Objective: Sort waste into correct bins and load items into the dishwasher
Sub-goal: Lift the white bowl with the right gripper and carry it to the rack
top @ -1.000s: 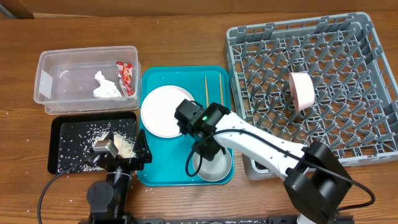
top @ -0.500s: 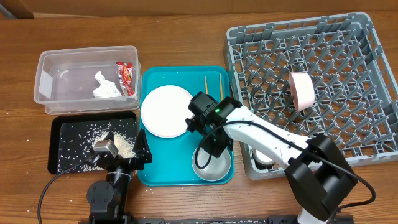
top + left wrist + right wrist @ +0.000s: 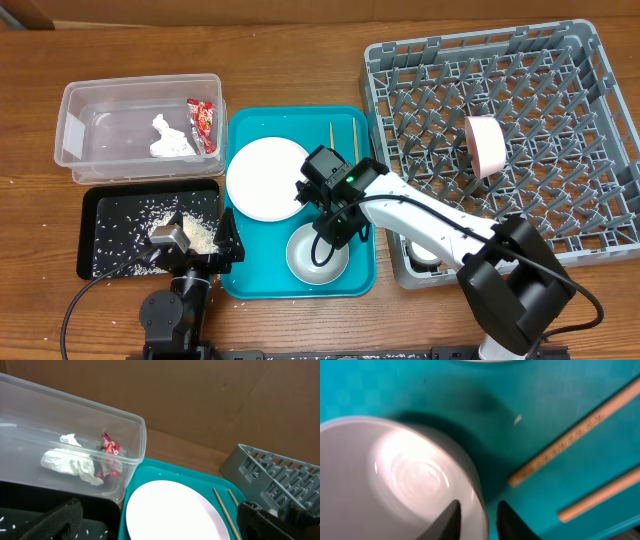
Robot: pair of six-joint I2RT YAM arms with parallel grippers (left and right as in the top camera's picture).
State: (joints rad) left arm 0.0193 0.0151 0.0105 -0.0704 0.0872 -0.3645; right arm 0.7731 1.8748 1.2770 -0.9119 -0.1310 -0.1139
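A white bowl [image 3: 318, 256] sits at the front of the teal tray [image 3: 244, 125], tilted. My right gripper [image 3: 334, 230] is closing on its right rim; in the right wrist view one finger is inside the bowl [image 3: 405, 475] and one outside [image 3: 477, 510]. A white plate [image 3: 264, 178] and two chopsticks [image 3: 342, 142] lie on the tray; both also show in the left wrist view, the plate [image 3: 175, 512] and the chopsticks [image 3: 225, 507]. My left gripper [image 3: 190, 248] is open and empty at the tray's front left [image 3: 160, 525].
A grey dish rack [image 3: 590, 60] at the right holds a pink bowl [image 3: 486, 146]. A clear bin [image 3: 75, 100] at the back left holds a tissue [image 3: 170, 140] and a red wrapper [image 3: 203, 122]. A black tray [image 3: 100, 205] with rice lies in front of it.
My right gripper is closing on the bowl's rim and has pulled the bowl left and a little away from the tray's front right corner. The left arm has not moved.
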